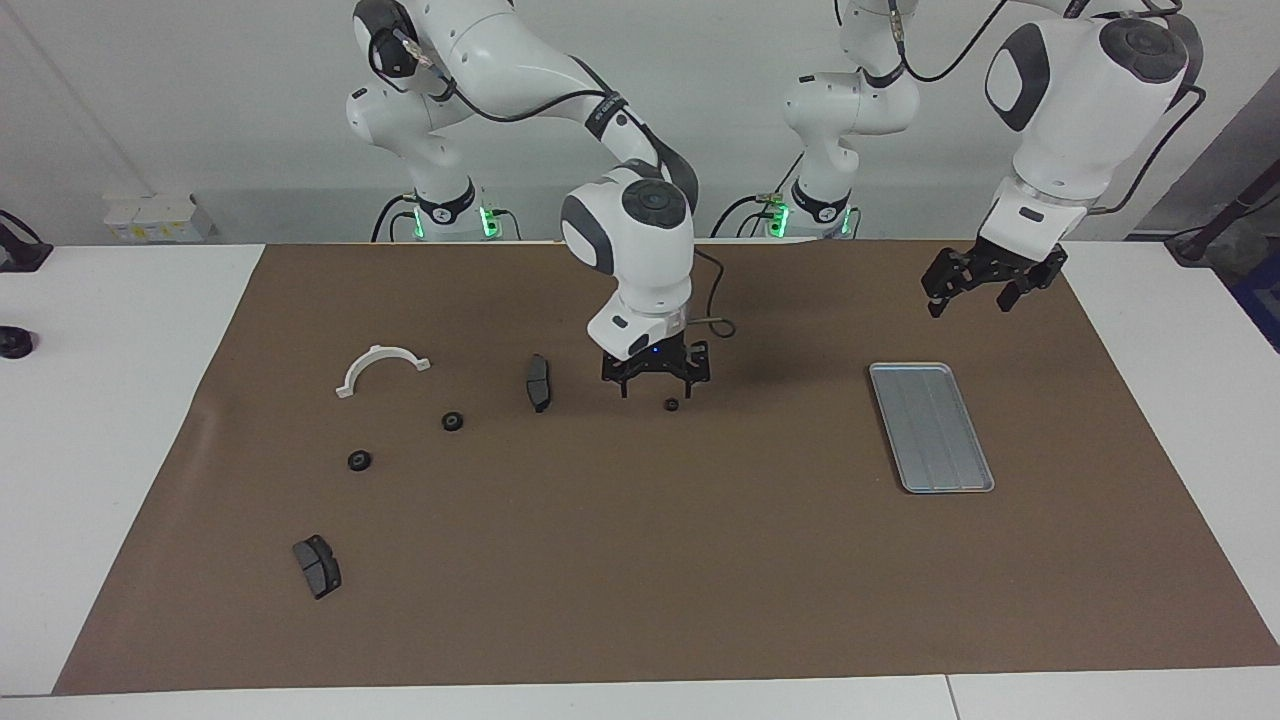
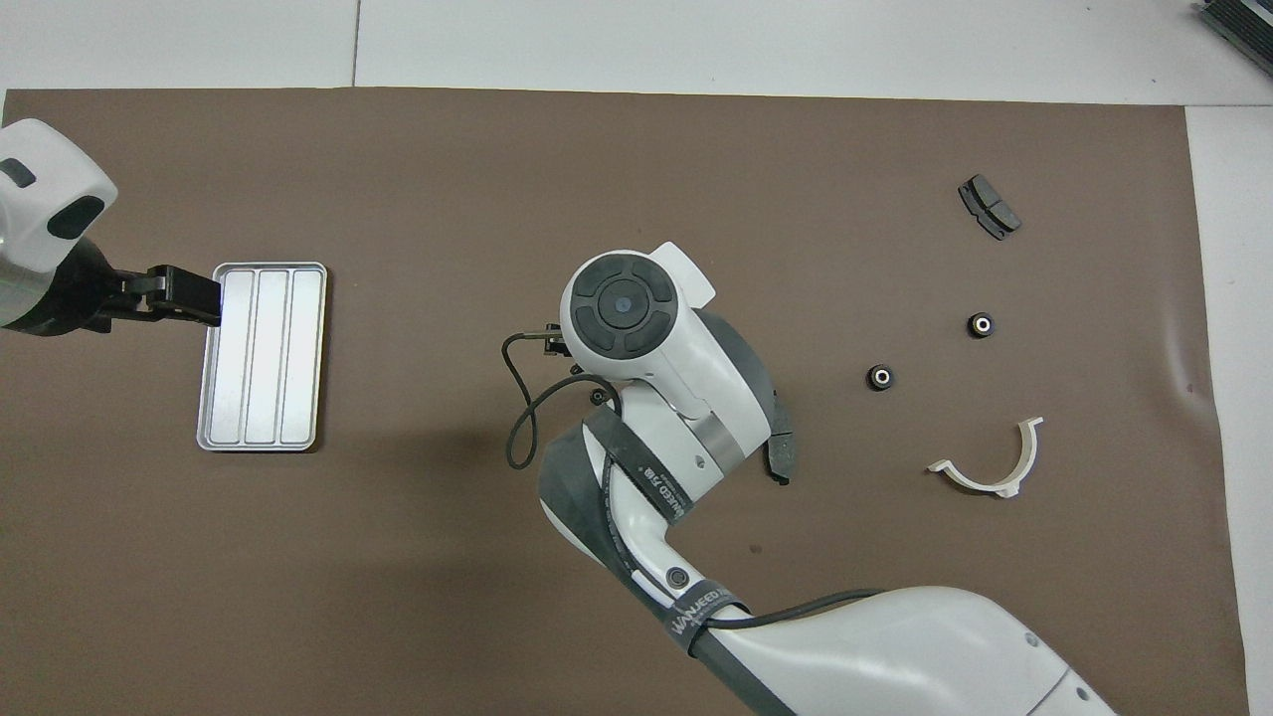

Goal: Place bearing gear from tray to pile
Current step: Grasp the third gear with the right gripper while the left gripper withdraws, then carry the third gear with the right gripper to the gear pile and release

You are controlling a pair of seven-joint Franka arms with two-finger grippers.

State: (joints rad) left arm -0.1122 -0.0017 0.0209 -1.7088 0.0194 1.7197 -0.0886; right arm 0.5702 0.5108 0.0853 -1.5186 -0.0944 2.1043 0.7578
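Three gears [image 1: 672,405] lie off the tray [image 1: 931,427], seemingly bare.

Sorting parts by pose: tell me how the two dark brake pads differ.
The brake pad by the right tool shows a narrow curved profile; the brake pad farthest from the robots shows its broad face. The first lies nearer to the robots; the second lies apart from the other parts. Both are dark grey, on the mat.

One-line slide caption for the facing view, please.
Right gripper hovers open above a small gear at mid-table; left gripper waits near the empty tray.
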